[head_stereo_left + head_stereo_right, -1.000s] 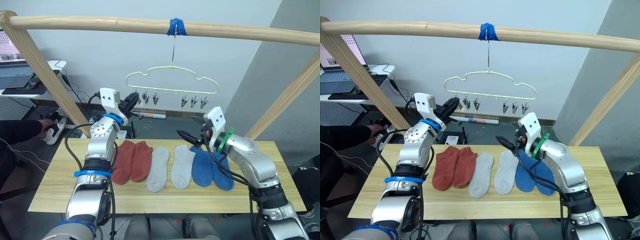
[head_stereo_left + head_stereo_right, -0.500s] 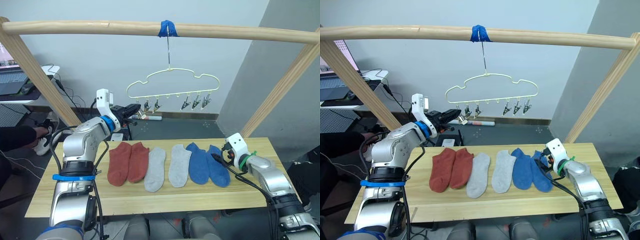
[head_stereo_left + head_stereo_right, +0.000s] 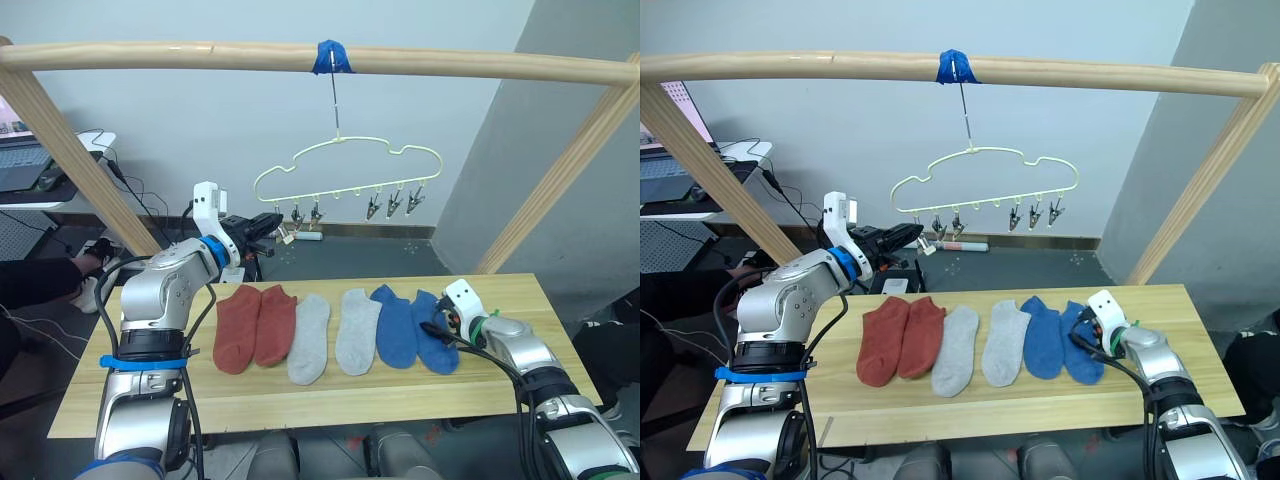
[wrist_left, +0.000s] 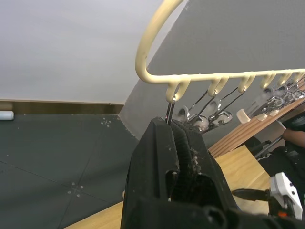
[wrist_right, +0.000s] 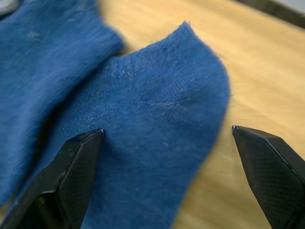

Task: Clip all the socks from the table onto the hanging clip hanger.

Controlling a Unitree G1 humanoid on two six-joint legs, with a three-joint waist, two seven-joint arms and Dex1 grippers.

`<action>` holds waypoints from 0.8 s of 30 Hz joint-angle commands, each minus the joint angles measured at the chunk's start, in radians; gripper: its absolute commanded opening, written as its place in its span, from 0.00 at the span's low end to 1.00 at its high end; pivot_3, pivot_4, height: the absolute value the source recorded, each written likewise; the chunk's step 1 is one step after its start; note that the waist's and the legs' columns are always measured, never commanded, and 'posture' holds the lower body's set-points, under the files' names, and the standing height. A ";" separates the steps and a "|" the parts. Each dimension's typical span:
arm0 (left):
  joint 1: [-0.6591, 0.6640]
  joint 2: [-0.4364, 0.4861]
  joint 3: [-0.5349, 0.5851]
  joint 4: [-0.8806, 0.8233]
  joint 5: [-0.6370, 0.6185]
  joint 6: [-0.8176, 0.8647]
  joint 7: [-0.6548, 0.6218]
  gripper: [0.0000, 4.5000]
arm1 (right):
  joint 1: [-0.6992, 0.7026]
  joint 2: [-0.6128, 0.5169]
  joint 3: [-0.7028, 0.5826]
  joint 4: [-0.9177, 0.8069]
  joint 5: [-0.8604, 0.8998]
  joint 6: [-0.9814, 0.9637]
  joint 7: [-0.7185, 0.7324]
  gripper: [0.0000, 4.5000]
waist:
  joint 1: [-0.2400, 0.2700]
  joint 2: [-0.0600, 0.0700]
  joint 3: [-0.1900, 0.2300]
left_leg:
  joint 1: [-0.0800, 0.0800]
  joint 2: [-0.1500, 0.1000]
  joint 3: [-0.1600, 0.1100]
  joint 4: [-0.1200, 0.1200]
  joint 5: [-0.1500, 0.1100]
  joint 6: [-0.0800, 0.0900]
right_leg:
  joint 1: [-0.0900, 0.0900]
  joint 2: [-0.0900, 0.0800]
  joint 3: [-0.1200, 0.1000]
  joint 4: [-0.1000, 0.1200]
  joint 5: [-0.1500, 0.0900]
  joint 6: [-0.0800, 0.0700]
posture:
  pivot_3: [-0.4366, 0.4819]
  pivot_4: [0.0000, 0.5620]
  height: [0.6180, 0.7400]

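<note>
Six socks lie in a row on the table [image 3: 300,400]: two rust-red [image 3: 255,325], two light grey [image 3: 335,332], two blue [image 3: 415,328]. The pale yellow clip hanger [image 3: 345,160] hangs from the pole by its hook, its clips [image 3: 390,203] empty. My left gripper [image 3: 274,222] is raised at the hanger's left end. In the left wrist view it [image 4: 174,126] is shut on the leftmost clip [image 4: 170,110]. My right gripper [image 3: 437,328] sits low over the rightmost blue sock [image 5: 157,119], open, one finger on each side of the sock's cuff.
A round wooden pole frame [image 3: 200,55] with blue tape [image 3: 330,56] spans above the table, its slanted legs at both sides. A desk with a laptop [image 3: 20,165] and a person's leg [image 3: 40,280] are at the far left, beyond the table.
My right arm has come down from above the blue socks to the rightmost one at table level. The left gripper has stayed at the hanger's left end. The camera shifted.
</note>
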State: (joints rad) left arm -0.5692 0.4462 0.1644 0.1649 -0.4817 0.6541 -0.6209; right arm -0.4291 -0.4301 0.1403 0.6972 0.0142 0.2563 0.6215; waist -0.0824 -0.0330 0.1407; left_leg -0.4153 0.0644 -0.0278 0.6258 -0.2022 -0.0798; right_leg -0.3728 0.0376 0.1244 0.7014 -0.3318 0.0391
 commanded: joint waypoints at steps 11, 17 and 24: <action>0.007 0.013 0.007 -0.030 0.000 0.011 0.002 0.00 | 0.048 -0.035 -0.027 -0.054 -0.022 -0.067 0.006 0.00 | 0.003 0.000 0.000 | 0.000 0.000 -0.001 0.000 0.000 0.000 | 0.001 0.000 0.000 0.000 -0.001 0.001 | 0.51 0.24 1.00; -0.003 0.007 0.043 -0.034 -0.094 0.129 -0.017 0.00 | 0.161 -0.096 -0.061 -0.425 0.036 0.008 0.059 0.00 | 0.004 0.003 0.002 | 0.000 0.000 0.000 0.000 0.000 0.000 | 0.000 0.000 0.000 -0.001 -0.001 0.002 | 0.51 0.23 1.00; -0.046 -0.014 0.172 -0.022 -0.293 0.356 0.027 0.00 | 0.191 -0.064 -0.013 -0.891 0.156 0.265 0.108 0.00 | 0.002 0.004 0.003 | -0.001 0.000 -0.002 0.000 0.000 0.000 | 0.000 0.000 -0.001 0.000 -0.002 0.003 | 0.50 0.22 1.00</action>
State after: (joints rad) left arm -0.5913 0.4349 0.2960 0.1564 -0.7156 0.9645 -0.6036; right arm -0.2248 -0.5128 0.1095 -0.0882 0.1185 0.4525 0.7199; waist -0.0807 -0.0291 0.1433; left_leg -0.4165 0.0644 -0.0305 0.6257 -0.2023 -0.0798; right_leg -0.3728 0.0379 0.1226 0.7010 -0.3336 0.0423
